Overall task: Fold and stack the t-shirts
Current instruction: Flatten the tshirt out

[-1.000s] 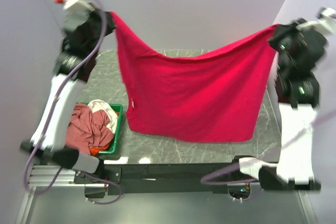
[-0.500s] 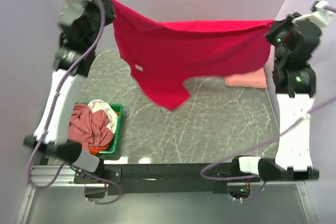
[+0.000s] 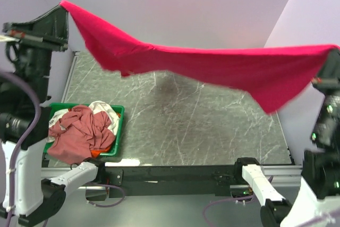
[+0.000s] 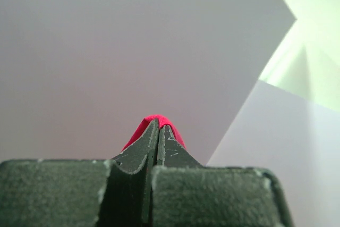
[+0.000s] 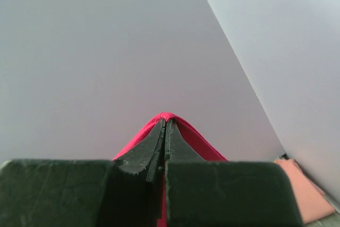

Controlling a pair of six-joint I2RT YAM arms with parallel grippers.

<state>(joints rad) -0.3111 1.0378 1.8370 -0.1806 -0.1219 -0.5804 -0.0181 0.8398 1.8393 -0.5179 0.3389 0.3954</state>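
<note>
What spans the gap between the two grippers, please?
The crimson t-shirt, stretched in mid-air from the left gripper to the right gripper, as the top view shows.

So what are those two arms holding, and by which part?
One red t-shirt, stretched in the air. The left end effector pinches one end of it, the right end effector the opposite end.

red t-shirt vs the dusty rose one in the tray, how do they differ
The red t-shirt is stretched out in the air above the table; the dusty rose t-shirt lies crumpled in the green tray. The red t-shirt is pinched by the left gripper and right gripper; the dusty rose t-shirt by neither. Both are soft cloth, not yet folded.
</note>
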